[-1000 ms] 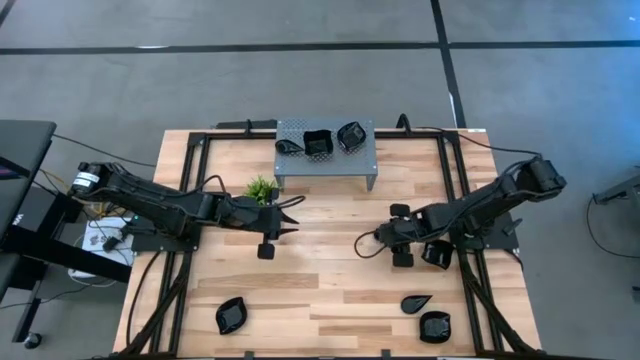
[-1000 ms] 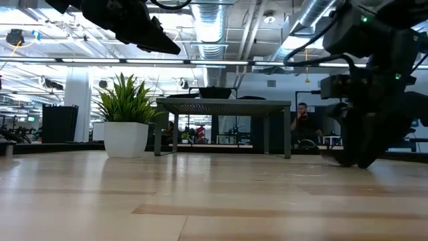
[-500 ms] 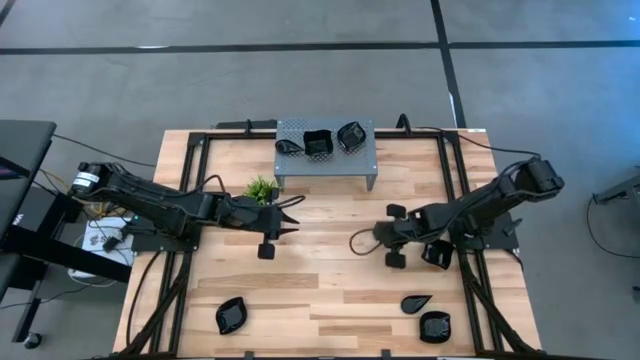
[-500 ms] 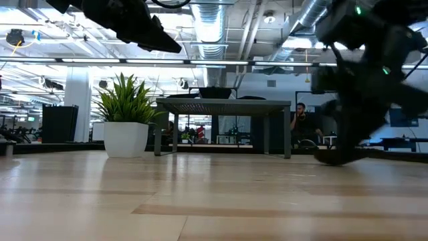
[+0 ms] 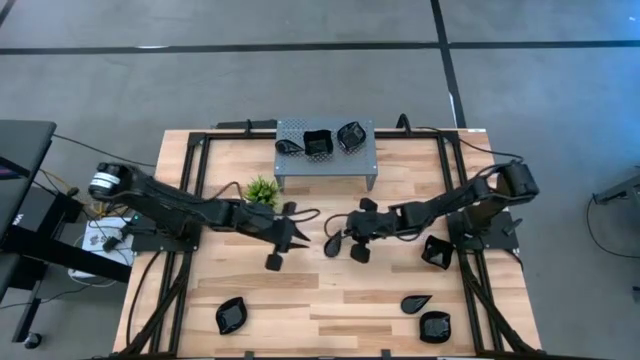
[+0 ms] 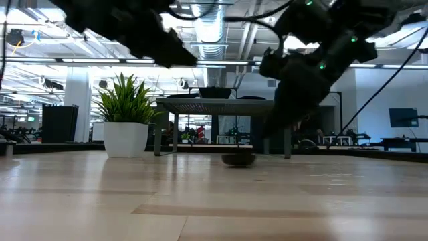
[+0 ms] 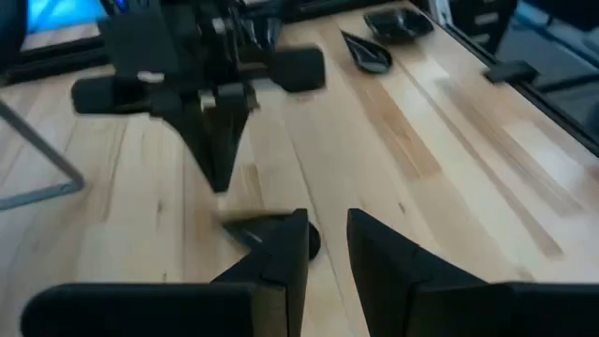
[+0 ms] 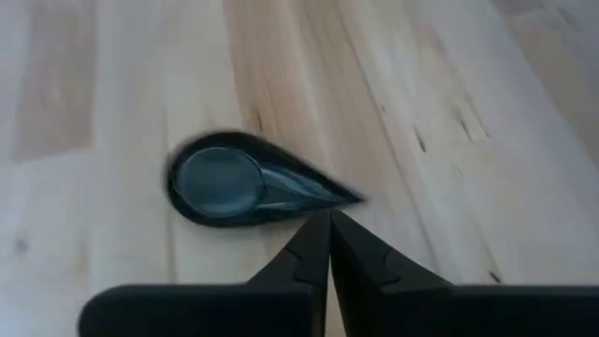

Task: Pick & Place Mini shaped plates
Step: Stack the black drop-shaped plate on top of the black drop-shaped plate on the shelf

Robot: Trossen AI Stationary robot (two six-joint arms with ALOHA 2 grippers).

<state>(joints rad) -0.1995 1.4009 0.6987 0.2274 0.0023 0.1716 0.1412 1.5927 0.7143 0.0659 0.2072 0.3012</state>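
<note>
A black teardrop mini plate (image 8: 229, 183) lies flat on the wooden table near its middle (image 6: 237, 159). My right gripper (image 8: 328, 220) is shut. It hovers just off the plate's pointed end, and the left wrist view shows it (image 7: 220, 183) pointing down, clear above the plate (image 7: 245, 231). My left gripper (image 7: 326, 245) is open with nothing between its fingers. It stands close on the plate's left side (image 5: 302, 241), and one finger hides part of the plate.
The grey perforated stand (image 5: 360, 165) at the far middle carries three black plates (image 5: 317, 143). A small green plant (image 5: 262, 187) stands to its left. More plates lie at the near left (image 5: 230, 315), the near right (image 5: 415, 302) (image 5: 435, 325), and by the right arm's base (image 5: 437, 250).
My right gripper has swung from the right side toward the table's middle and has shut its fingers. The teardrop plate now lies at mid-table, where none showed in the low view before. My left gripper has reached a little toward the right and near edge.
</note>
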